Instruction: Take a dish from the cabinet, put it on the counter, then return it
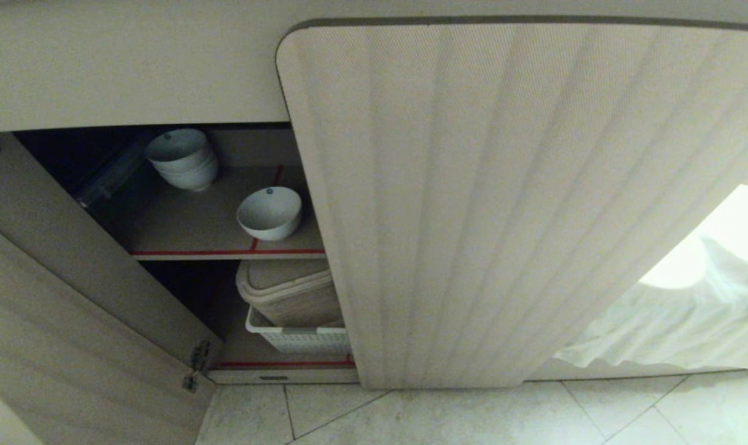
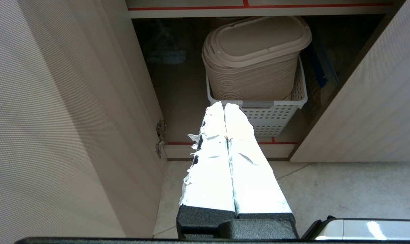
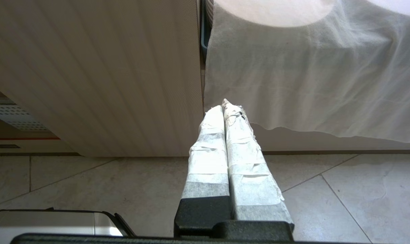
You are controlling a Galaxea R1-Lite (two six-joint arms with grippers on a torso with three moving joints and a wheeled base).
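Observation:
The dish (image 1: 269,213), a small white bowl, sits alone near the front of the cabinet's upper shelf (image 1: 182,235), which is edged in red tape. The cabinet (image 1: 509,204) stands open, the left fluted door swung out. The counter's beige front edge (image 1: 133,68) runs across the top of the head view; its top surface is out of view. Neither arm shows in the head view. My left gripper (image 2: 224,105) is shut and empty, hanging low before the lower compartment. My right gripper (image 3: 223,105) is shut and empty, facing the right door and a white cloth.
A stack of white bowls (image 1: 182,159) stands at the back of the shelf. Below it a white perforated basket (image 1: 299,339) holds beige lidded containers (image 1: 290,290). The left door (image 1: 71,321) has a metal hinge (image 1: 196,364). A white cloth (image 1: 676,321) hangs at the right over the tiled floor (image 1: 472,417).

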